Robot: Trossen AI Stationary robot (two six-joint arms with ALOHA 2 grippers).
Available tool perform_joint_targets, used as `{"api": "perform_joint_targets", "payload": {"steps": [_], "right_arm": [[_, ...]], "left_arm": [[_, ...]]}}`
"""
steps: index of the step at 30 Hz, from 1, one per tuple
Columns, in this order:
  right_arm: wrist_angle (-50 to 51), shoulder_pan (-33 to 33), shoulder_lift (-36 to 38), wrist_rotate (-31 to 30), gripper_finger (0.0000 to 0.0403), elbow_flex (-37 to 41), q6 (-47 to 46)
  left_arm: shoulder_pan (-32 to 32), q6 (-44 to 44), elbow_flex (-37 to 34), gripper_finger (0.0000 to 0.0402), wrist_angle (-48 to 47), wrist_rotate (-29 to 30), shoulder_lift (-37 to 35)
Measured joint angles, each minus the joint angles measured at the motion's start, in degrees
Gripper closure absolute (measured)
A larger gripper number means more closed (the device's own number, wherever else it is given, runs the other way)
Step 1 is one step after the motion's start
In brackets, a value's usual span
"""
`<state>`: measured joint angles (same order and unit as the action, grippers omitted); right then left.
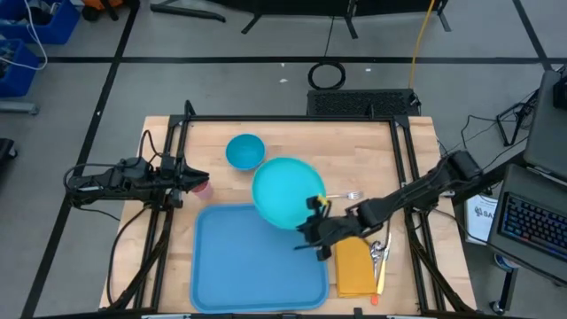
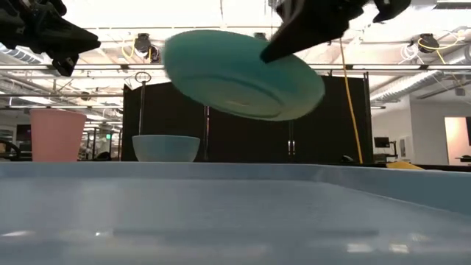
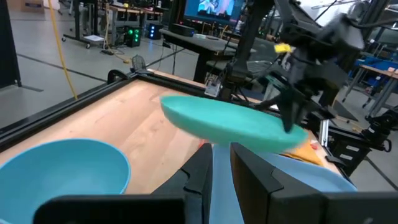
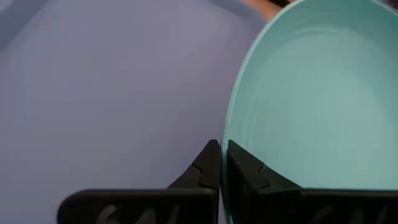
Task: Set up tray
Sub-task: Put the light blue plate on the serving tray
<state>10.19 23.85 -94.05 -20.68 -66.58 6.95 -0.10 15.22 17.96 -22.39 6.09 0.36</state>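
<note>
Even, bright overhead light filled the room, coming from ceiling strip lamps [image 2: 412, 81] that glared white in the low view. The tray [image 2: 221, 213] close to that lens was soft and out of focus, with pale reflections. The plate [image 2: 243, 73] looked slightly motion-blurred. Shadows on the wooden table [image 1: 292, 142] were faint.

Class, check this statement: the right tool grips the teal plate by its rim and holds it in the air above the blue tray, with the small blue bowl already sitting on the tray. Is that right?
One detail is wrong. The high view shows the small blue bowl on the bare wooden table beyond the blue tray, not on it. The rest holds: the right tool pinches the teal plate by its rim, lifted above the tray.
</note>
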Motion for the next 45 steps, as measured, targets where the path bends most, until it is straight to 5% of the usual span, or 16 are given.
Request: {"api": "perform_joint_targets", "payload": {"steps": [12,45], "right_arm": [[6.4,3.3,-12.7,9.4,0.0403,-15.6,0.2],[-3.2,4.2,-23.6,26.8,0.0403,-18.3,-0.6]], "left_arm": [[0.0,0.0,0.0,0.0341,0.0,0.0,0.0],[0.0,0.0,0.0,0.0341,0.0,0.0,0.0]]}}
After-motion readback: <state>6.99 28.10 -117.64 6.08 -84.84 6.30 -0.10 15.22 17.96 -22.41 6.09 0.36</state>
